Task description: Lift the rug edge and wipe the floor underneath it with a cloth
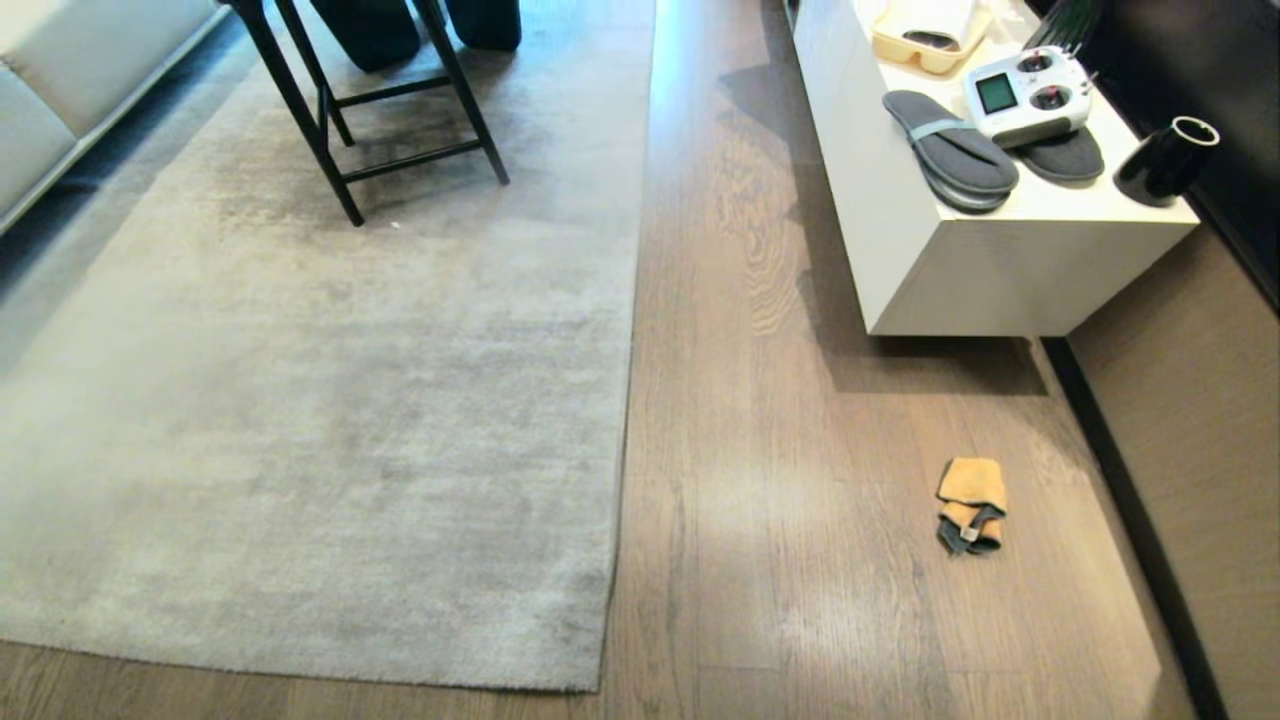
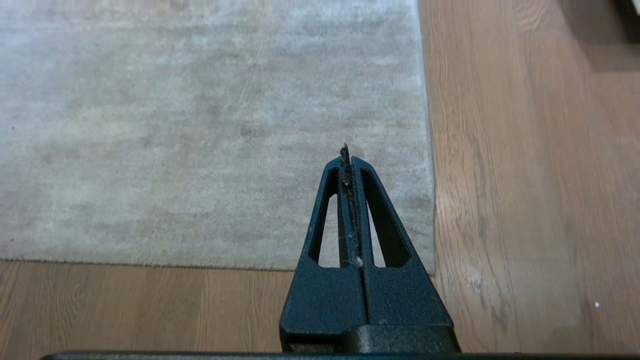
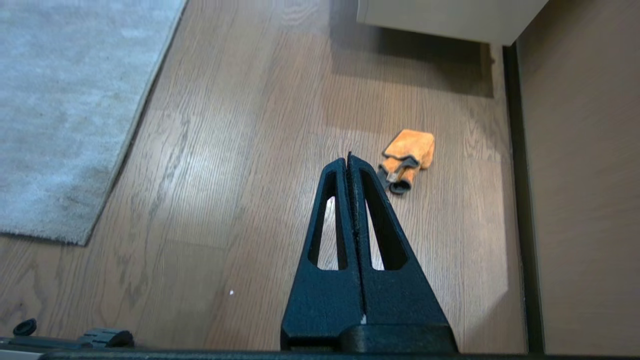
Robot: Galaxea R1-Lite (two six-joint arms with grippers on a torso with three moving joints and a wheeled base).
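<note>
A large pale grey rug (image 1: 320, 400) lies flat on the brown plank floor (image 1: 780, 420). Its long rug edge (image 1: 628, 400) runs up the middle of the head view, and a corner sits near the bottom. The small orange cloth (image 1: 971, 505) with a dark grey part lies crumpled on the floor to the right, below a white cabinet. Neither arm shows in the head view. My left gripper (image 2: 346, 152) is shut and empty, high above the rug (image 2: 200, 125) near its corner. High over the bare floor (image 3: 250, 150), my right gripper (image 3: 348, 159) is shut and empty, with the cloth (image 3: 407, 157) lying just beyond its tips.
A low white cabinet (image 1: 900, 250) at the upper right carries slippers (image 1: 950, 150), a remote controller (image 1: 1025, 95), a black cup (image 1: 1165, 160) and a tray. A dark-trimmed wall (image 1: 1190, 420) bounds the right. Black chair legs (image 1: 340, 110) stand on the rug's far end beside a sofa (image 1: 60, 90).
</note>
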